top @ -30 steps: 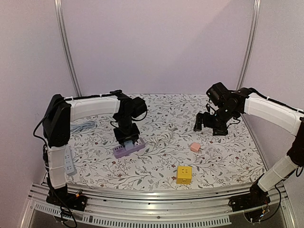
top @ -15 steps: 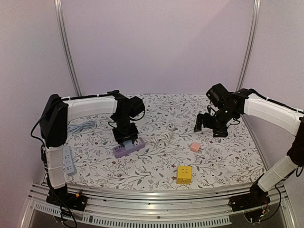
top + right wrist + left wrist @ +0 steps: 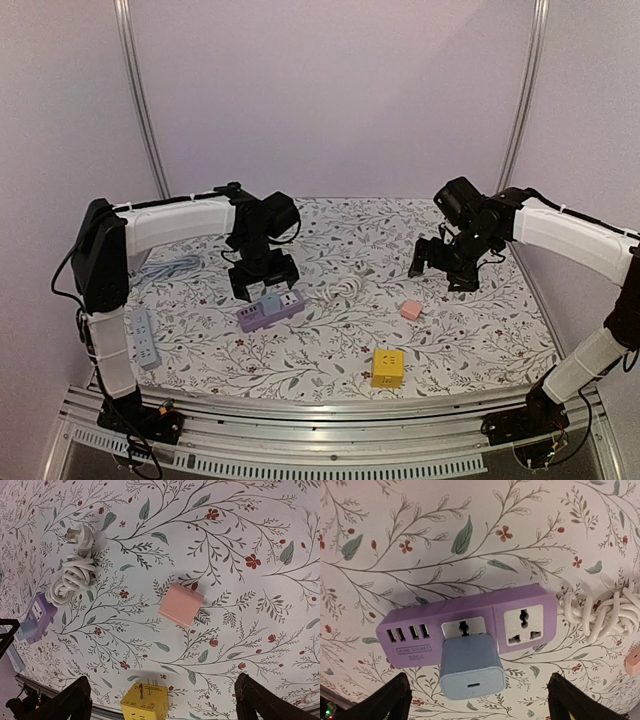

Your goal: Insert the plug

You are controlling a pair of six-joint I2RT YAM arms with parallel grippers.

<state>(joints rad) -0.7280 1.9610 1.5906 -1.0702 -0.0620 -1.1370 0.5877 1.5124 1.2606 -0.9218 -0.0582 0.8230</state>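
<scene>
A light blue plug [image 3: 470,667] stands in the left socket of the purple power strip [image 3: 522,611], whose right socket is free. In the top view the strip [image 3: 281,312] lies left of centre with the plug [image 3: 269,302] on it. My left gripper [image 3: 480,700] hovers over the plug, open, its black fingertips [image 3: 395,697] wide on either side and touching nothing. From above, the left gripper [image 3: 264,280] sits just behind the strip. My right gripper [image 3: 440,268] hangs open at the back right, holding nothing.
A coiled white cable [image 3: 345,290] lies right of the strip. A pink adapter [image 3: 181,605] and a yellow cube adapter [image 3: 145,702] sit below the right gripper [image 3: 162,700]. A white power strip [image 3: 143,337] and a grey cable [image 3: 170,267] lie at the left edge.
My left gripper has opened and let go of the blue plug, then drawn back slightly from the strip. The plug stays in the socket. The right arm has not moved.
</scene>
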